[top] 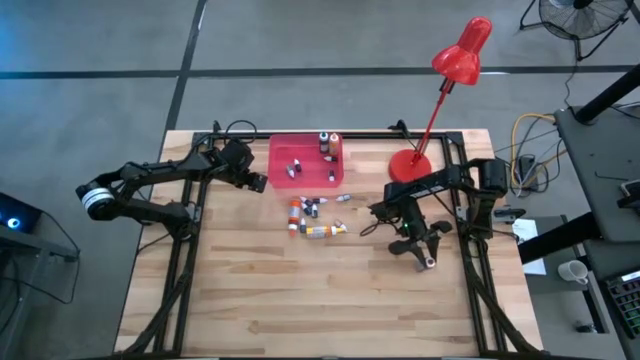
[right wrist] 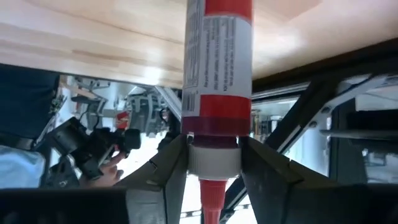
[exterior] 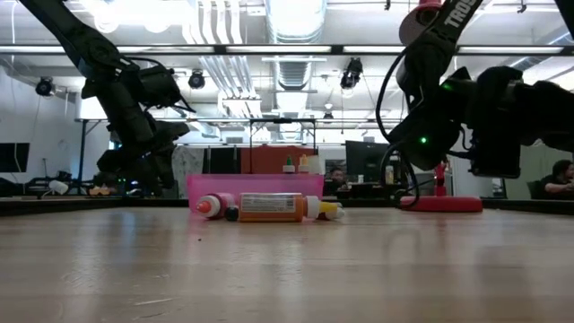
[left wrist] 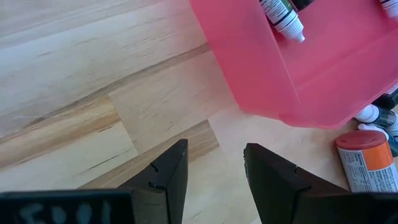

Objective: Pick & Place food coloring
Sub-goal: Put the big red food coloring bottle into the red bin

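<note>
- The pink tray (top: 283, 150) sits at the far middle of the table (top: 250, 290) and serves as the landmark; several food coloring bottles (top: 327, 146) already stand or lie inside it, mostly toward its right side.
- A loose cluster of bottles (top: 312, 218) lies on the table just in front of the tray's near edge, so a good share of the work appears left to do.
- In the low view, an orange-labelled bottle (exterior: 272, 207) lies on its side in front of the tray, with smaller ones beside it.
- The right gripper (top: 428, 262) is well to the right of the tray and nearer the front of the table, beyond the base of the red lamp (top: 408, 166).
- Its jaws hold a red-labelled bottle (right wrist: 217, 74) by the pale cap, fingers (right wrist: 171, 171) on either side; this bottle appears to be in transit and not yet in the tray.
- The left gripper (top: 256, 182) hovers just off the tray's left near corner, its fingers (left wrist: 168, 177) parted a narrow way with nothing between them.
- By my reading, the task is roughly midway: some bottles are placed, one is in hand, and the cluster awaits.
- The exact count in the tray is too small to tell.
</note>
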Controlling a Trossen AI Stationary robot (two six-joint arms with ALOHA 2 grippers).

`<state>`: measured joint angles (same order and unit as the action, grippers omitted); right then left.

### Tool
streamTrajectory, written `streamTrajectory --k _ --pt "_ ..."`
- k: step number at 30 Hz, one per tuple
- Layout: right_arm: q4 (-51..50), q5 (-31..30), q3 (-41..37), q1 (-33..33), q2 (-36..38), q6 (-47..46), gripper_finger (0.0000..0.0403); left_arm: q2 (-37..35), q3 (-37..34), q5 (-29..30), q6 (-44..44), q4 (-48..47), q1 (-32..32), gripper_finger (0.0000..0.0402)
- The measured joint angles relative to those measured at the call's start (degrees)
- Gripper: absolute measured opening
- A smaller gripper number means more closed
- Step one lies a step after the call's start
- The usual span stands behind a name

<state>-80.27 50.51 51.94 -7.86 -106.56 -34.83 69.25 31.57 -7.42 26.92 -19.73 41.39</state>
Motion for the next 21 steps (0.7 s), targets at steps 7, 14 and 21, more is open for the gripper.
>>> streamTrajectory --k 7,14,21 --pt "0.53 -0.69 0.55 -0.02 0.02 1.20 0.0155 0.00 0.00 0.00 0.02 0.02 0.00 0.0131" --pt "0.77 -1.64 1.57 -0.01 0.07 1.16 0.0190 0.00 0.00 0.00 0.02 0.19 0.00 0.0131" --pt "0.99 -2.34 3.58 -0.02 0.07 -1.03 0.0226 0.00 -0.01 0.00 0.04 0.28 0.00 0.0131"
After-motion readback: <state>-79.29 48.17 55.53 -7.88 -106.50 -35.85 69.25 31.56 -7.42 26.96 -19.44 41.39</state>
